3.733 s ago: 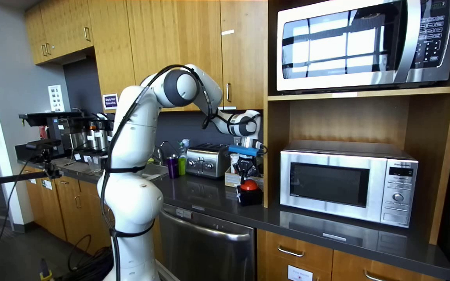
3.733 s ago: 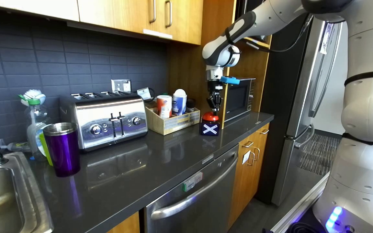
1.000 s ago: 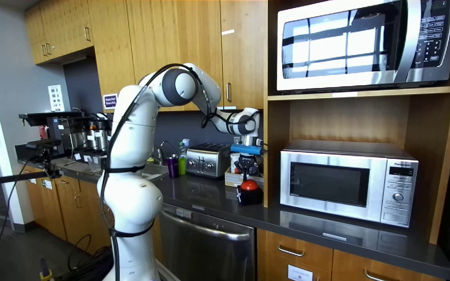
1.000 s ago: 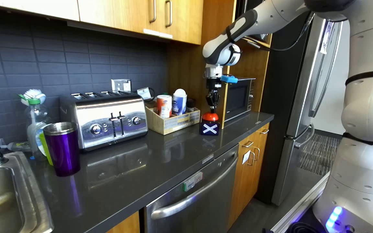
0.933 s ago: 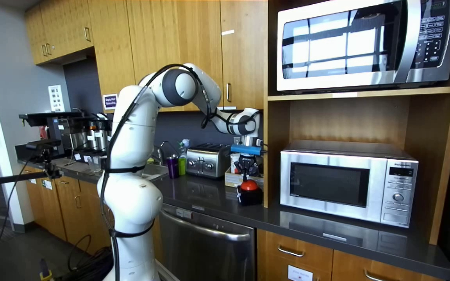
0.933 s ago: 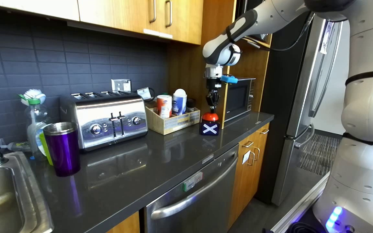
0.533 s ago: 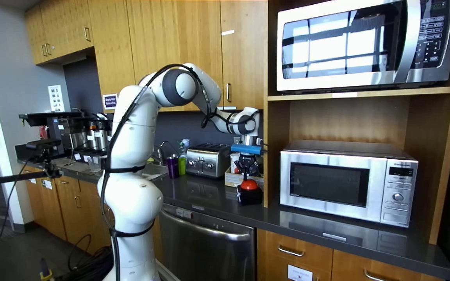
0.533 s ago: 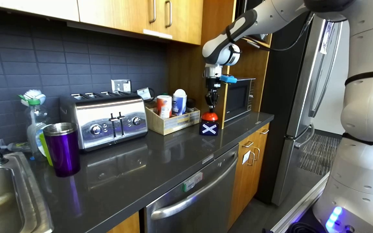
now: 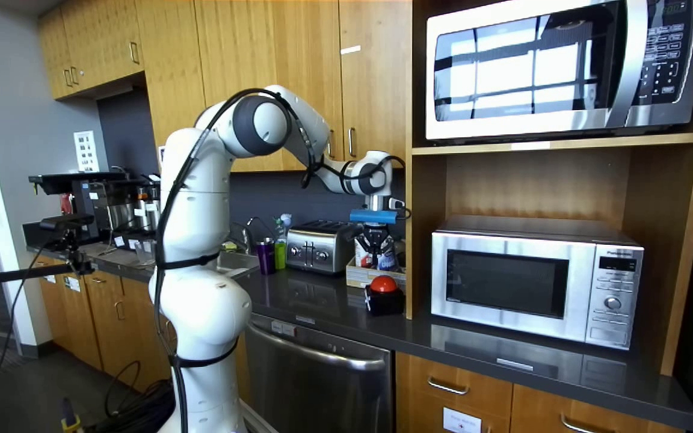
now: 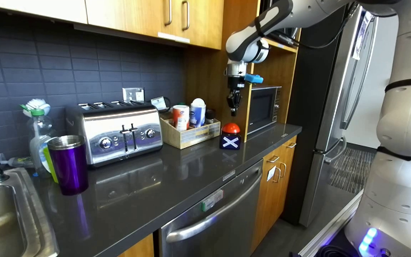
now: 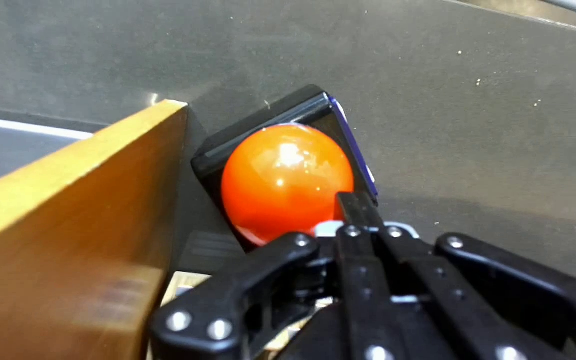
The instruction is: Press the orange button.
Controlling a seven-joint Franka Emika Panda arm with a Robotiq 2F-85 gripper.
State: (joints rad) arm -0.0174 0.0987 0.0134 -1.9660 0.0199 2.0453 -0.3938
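The orange button (image 10: 231,129) is sitting dome-up on the surface (image 10: 184,178), just beside a wooden panel (image 11: 93,235). The fingers (image 11: 360,262) are hanging above it, clenched together and gripping nothing; in both exterior views a gap is showing beneath their tips, so no pressing is happening now. Whether a press is already counting as done, the views are not telling; if not, lowering onto the button is remaining, otherwise only backing off.
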